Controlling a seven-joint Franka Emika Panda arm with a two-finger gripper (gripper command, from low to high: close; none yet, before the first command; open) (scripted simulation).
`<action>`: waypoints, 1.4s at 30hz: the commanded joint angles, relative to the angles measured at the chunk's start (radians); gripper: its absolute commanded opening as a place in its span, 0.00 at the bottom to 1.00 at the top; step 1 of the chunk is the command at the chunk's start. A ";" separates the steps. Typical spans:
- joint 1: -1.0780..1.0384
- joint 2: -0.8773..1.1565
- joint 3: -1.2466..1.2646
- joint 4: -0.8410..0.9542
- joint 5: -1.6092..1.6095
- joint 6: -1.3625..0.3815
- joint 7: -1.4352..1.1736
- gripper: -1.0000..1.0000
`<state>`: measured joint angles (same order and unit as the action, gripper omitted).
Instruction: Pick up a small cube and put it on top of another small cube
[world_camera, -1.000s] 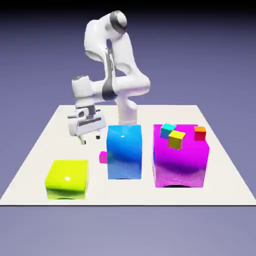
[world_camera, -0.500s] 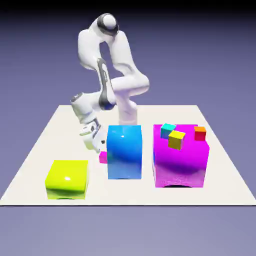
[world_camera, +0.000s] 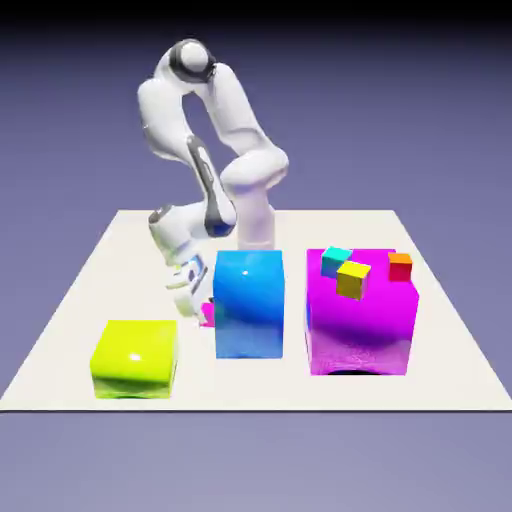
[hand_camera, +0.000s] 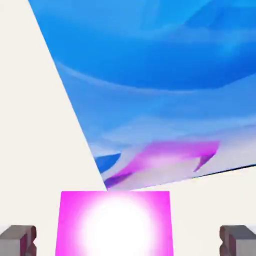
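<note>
The small cube (hand_camera: 115, 222), tiny and magenta-pink, lies on the white table close against the large blue block (hand_camera: 165, 75). In the hand view it fills the bottom middle, between my two grey fingertips (hand_camera: 17, 240), which stand wide apart and clear of its sides. My gripper (hand_camera: 128, 241) is open and holds nothing. In the exterior view the gripper (world_camera: 195, 300) is tilted low at the blue block's (world_camera: 249, 305) left side. It covers a small part of the small cube (world_camera: 208, 318).
A large magenta block (world_camera: 360, 325) stands to the exterior view's right, carrying a small cyan cube (world_camera: 336, 260), a yellow one (world_camera: 353, 279) and an orange-red one (world_camera: 400, 265). A yellow-green block (world_camera: 135, 358) sits near the table's front left.
The arm has swung toward the blue block and come down. The hand has tilted and dropped over the small pink cube, jaws still wide.
</note>
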<state>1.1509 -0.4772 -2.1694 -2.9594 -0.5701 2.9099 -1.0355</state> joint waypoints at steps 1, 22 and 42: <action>0.036 -0.001 -0.036 0.002 -0.009 0.014 0.005 0.50; -0.457 0.009 0.464 -0.028 0.109 -0.179 -0.070 0.00; -0.422 0.062 1.182 0.447 0.461 -0.582 0.180 0.00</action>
<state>0.7286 -0.4156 -0.9872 -2.5129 -0.1091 2.3269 -0.8551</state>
